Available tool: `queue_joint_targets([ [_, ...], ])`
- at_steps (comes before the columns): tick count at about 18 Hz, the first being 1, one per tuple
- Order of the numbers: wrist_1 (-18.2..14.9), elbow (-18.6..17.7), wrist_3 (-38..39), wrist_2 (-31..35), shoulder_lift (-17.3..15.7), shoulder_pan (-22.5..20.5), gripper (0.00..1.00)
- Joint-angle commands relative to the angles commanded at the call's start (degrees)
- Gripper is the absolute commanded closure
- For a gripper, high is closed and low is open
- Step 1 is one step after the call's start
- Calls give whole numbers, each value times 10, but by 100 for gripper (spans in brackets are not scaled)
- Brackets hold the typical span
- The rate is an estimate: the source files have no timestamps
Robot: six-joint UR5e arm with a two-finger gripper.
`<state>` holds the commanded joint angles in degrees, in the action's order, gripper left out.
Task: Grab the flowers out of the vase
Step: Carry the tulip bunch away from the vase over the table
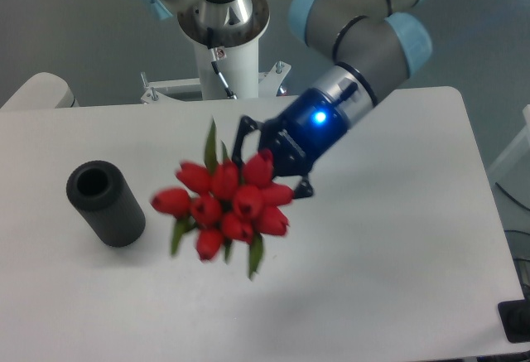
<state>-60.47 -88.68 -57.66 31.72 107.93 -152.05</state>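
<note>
The flowers (224, 206), a bunch of several red tulip buds with green leaves, hang in the air over the middle of the table, out of the vase. My gripper (267, 161) is shut on their stems, which the buds hide. The bunch points down and left toward the camera and looks slightly blurred. The vase (104, 203), a matte black cylinder with a round hole at its top, stands upright and empty on the left of the table, about a hand's width left of the buds.
The white table (389, 246) spans the view, with its right edge near the frame's right side. The arm's white base column (225, 55) stands at the table's back edge. A dark object (517, 320) sits at the lower right corner.
</note>
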Motion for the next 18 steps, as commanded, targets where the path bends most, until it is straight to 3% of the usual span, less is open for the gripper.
queue_joint_targets([
  [2, 1, 0, -2, 30, 2, -1, 95],
  [5, 2, 6, -12, 142, 1, 8, 97],
  [10, 0, 8, -48, 245, 8, 25, 97],
  [18, -5, 15, -116, 412, 50, 74, 97],
])
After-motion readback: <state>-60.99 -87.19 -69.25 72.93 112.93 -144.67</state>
